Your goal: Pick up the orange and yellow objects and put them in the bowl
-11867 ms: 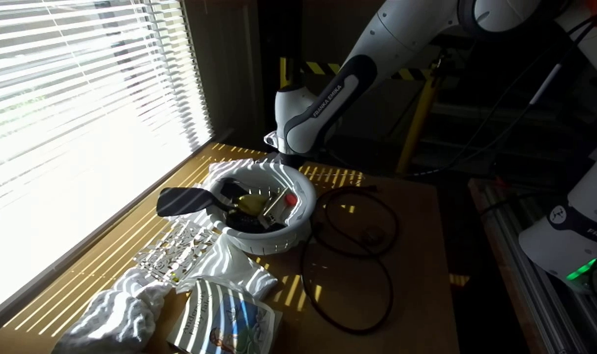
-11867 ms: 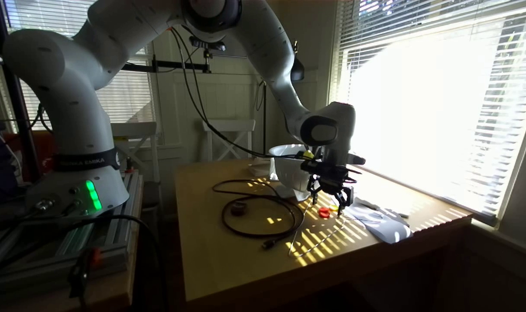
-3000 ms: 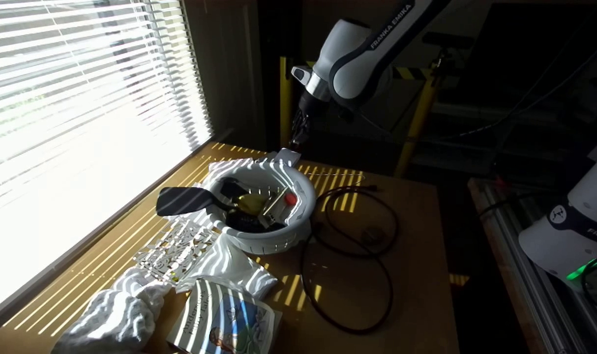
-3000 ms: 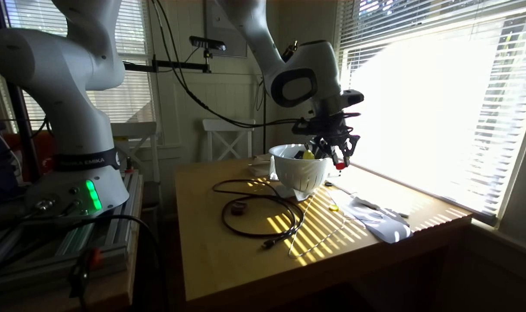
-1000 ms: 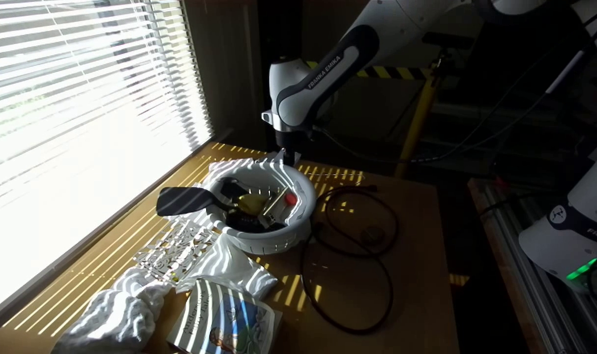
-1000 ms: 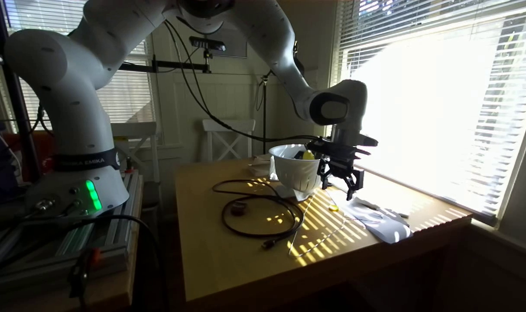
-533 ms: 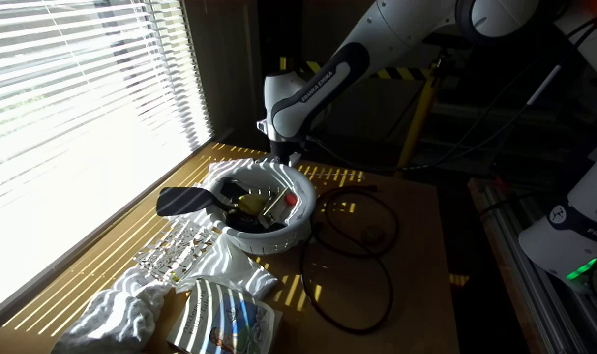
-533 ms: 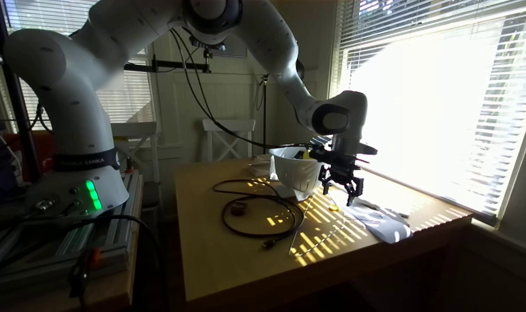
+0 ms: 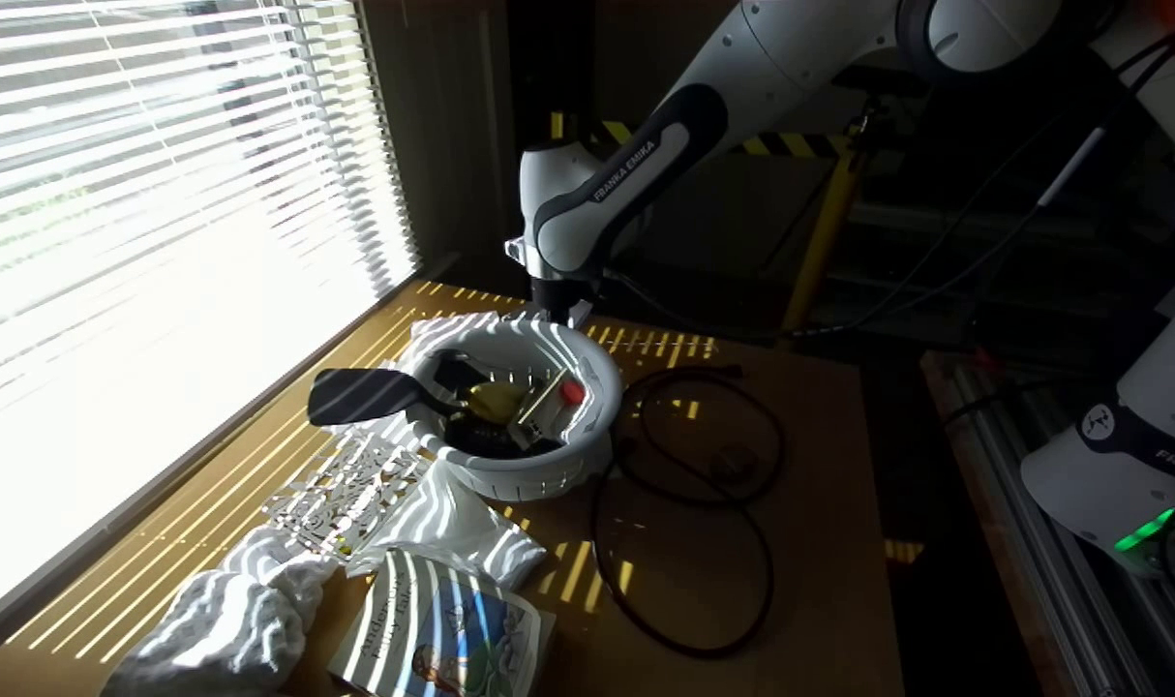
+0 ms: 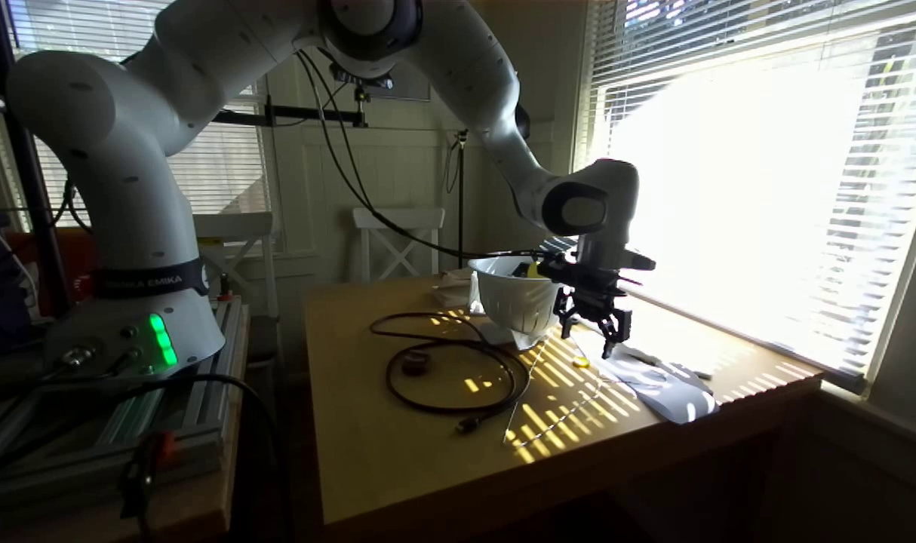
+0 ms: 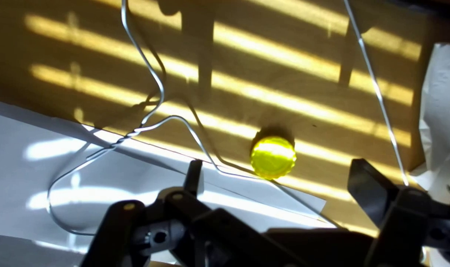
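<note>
1. The wooden tabletop (image 10: 398, 467) carried the work.
2. The white bowl (image 10: 514, 303) stood upright on it.
3. The hand (image 10: 587, 342) hung near the bowl, spread wide, gripping nothing; lining up a pick seemed the current step.
4. A thin bent wire (image 11: 125, 138) lay below, a possible snag.
5. The yellow cap (image 11: 273, 157) lay on the tabletop, between the hand's sides in the wrist view; the next move likely called for lowering around it, then squeezing.
6. An orange-red round piece (image 9: 572, 392) sat inside the bowl, so that colour looked at least partly done.

I count two fingers (image 11: 369, 189), one bowl (image 9: 529, 479), one yellow cap (image 11: 273, 157), two chairs (image 10: 409, 219), one book (image 9: 452, 629), one spatula (image 9: 365, 397), one hanger (image 11: 126, 136).
</note>
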### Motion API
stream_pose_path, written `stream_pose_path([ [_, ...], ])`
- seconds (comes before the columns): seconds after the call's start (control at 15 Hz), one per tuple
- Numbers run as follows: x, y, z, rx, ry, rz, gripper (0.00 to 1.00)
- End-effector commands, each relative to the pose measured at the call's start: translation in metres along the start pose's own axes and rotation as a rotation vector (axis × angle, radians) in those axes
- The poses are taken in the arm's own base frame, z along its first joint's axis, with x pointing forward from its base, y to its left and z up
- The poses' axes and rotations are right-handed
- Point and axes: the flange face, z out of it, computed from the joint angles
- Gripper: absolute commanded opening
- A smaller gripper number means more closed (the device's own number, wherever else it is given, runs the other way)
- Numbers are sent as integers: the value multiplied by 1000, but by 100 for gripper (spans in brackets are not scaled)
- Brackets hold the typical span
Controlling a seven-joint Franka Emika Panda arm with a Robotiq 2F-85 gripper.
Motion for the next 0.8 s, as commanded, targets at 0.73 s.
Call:
stream_pose_path([
  [0.73,1,-11,24,36,28,-5,100],
])
